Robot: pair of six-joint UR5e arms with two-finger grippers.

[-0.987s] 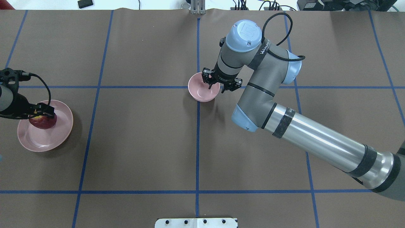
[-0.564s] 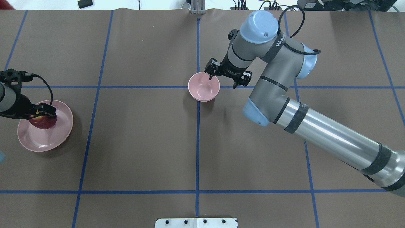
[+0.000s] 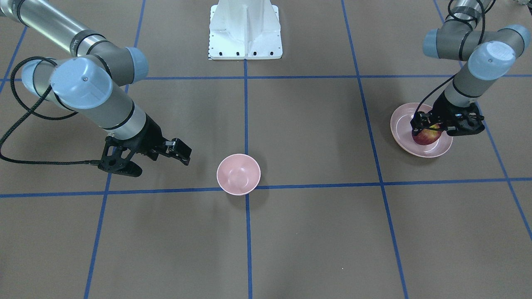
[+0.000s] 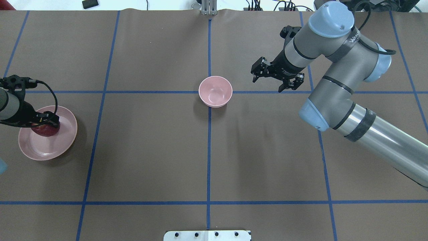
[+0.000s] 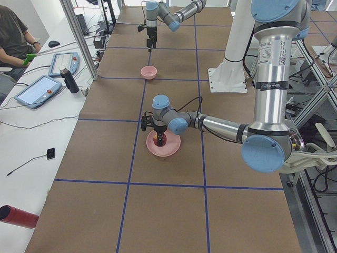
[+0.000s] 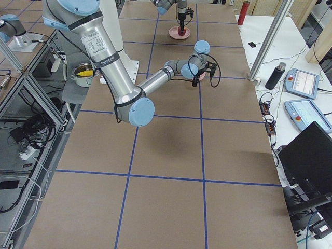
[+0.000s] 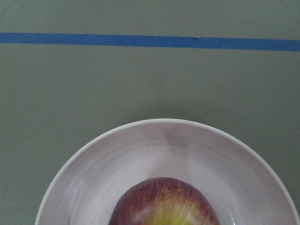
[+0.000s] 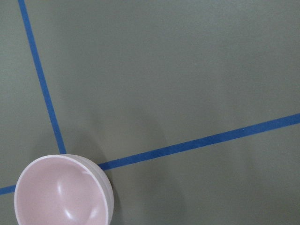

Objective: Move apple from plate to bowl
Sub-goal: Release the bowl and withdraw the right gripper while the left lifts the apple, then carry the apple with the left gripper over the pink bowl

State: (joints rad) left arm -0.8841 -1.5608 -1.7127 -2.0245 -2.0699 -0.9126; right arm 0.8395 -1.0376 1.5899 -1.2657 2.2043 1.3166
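Left fingers point(image 3: 419, 122) sit low around the apple point(image 3: 424, 139) on the plate point(image 3: 401, 120); clamped or not, I can't tell. Right fingers point(image 4: 259, 68) spread wide, empty, near the bowl point(image 4: 215, 91). My worry: an off-centre pinch rolls it onto the bench point(image 4: 150, 150).

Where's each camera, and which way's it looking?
Front-facing: across the table, facing robot; right arm and left arm.
Overhead: behind robot, looking down; both arms.
Exterior left: table's end; left arm nearest.
Exterior right: opposite end; right arm nearest.
Left wrist: down onto apple, plate; no arm.
Right wrist: down, bowl at corner; no arm.
Overhead and front-facing share bowl, plate, apple.
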